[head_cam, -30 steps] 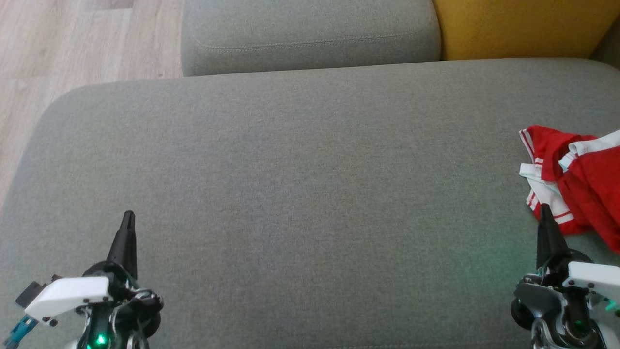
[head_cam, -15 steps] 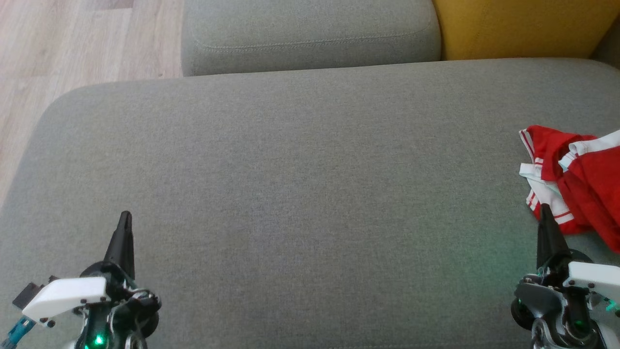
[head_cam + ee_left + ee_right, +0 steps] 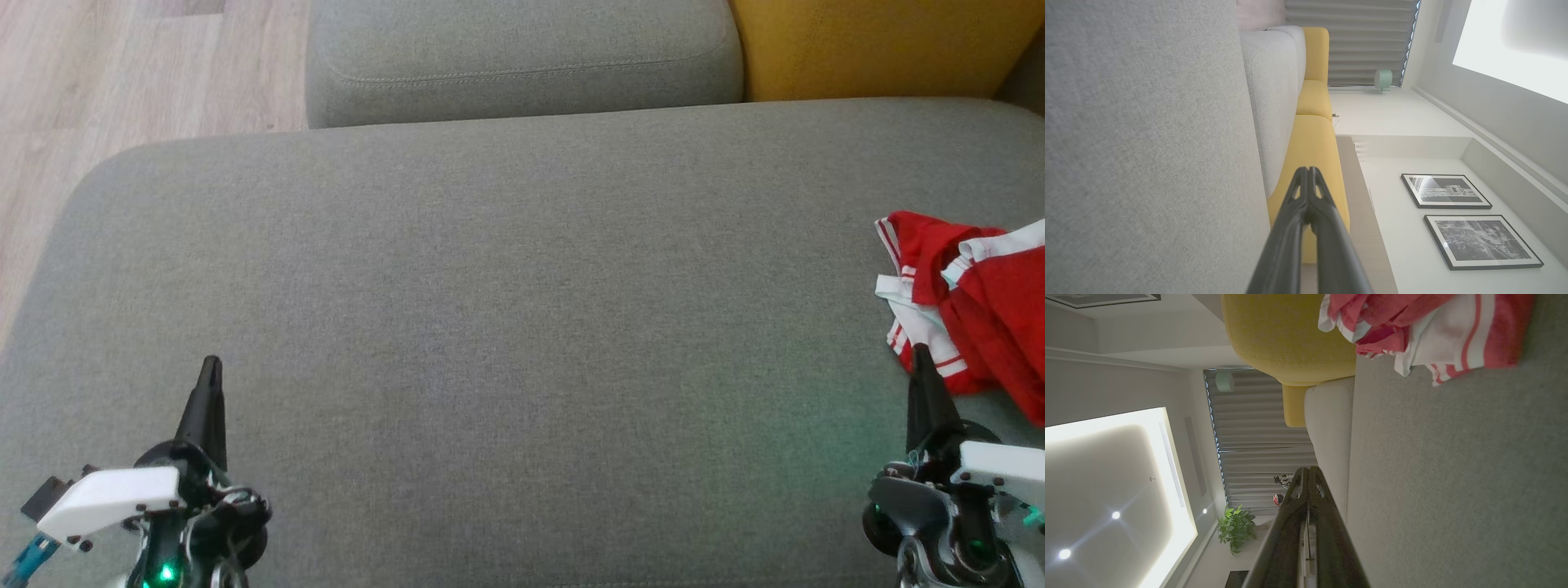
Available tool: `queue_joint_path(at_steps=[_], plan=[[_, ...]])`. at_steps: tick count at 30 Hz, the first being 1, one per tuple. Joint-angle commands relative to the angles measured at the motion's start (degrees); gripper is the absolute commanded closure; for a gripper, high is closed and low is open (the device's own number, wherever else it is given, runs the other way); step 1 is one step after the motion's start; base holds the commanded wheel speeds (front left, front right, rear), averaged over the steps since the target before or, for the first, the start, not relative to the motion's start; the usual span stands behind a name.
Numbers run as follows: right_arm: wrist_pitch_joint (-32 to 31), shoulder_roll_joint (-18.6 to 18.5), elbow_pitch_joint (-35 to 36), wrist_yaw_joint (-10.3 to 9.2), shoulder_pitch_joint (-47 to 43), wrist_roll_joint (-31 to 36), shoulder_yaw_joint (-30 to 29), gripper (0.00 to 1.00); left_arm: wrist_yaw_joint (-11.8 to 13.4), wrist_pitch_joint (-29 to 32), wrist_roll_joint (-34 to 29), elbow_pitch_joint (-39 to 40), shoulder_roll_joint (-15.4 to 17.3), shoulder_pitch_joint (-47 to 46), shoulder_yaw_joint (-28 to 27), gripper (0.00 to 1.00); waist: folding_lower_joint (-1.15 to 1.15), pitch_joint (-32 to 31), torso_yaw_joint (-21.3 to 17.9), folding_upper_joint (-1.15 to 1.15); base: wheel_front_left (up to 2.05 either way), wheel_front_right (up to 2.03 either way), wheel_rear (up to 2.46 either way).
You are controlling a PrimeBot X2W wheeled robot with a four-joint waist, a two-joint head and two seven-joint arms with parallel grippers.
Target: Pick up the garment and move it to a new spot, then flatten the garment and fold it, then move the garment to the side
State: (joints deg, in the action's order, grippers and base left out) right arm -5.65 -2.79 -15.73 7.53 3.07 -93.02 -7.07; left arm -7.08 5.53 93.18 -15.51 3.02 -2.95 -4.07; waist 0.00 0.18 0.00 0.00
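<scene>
The garment (image 3: 971,302) is red with white stripes and lies crumpled at the right edge of the grey sofa seat (image 3: 522,310); the picture's edge cuts off part of it. In the right wrist view the garment (image 3: 1433,330) sits at the top, ahead of the fingers. My right gripper (image 3: 921,353) is shut and empty, its tip just in front of the garment's near edge. My left gripper (image 3: 212,363) is shut and empty at the lower left, far from the garment. In both wrist views the left gripper (image 3: 1309,170) and right gripper (image 3: 1308,470) show their fingers pressed together.
A grey back cushion (image 3: 522,57) and a yellow cushion (image 3: 882,45) line the far side of the seat. Wooden floor (image 3: 98,90) lies beyond the seat's left edge. The wide middle of the seat is bare fabric.
The left gripper has stayed where it was. The right gripper and the garment have stayed where they were.
</scene>
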Motion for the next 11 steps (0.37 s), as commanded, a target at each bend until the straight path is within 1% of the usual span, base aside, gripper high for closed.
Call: queue_joint_path(at_steps=[1,11], plan=[[-0.4,-0.5,1.7,-0.04,3.1,0.4,1.1,1.0,-0.4,0.5,-0.5,1.5,0.3,-3.2,-1.8,1.0,0.0,0.0,0.0,0.0,0.0,0.0,0.0],[-0.5,-0.5,1.7,-0.04,3.1,0.5,1.0,1.0,-0.4,0.5,-0.6,1.5,0.3,-3.2,-1.9,1.0,0.0,0.0,0.0,0.0,0.0,0.0,0.0]])
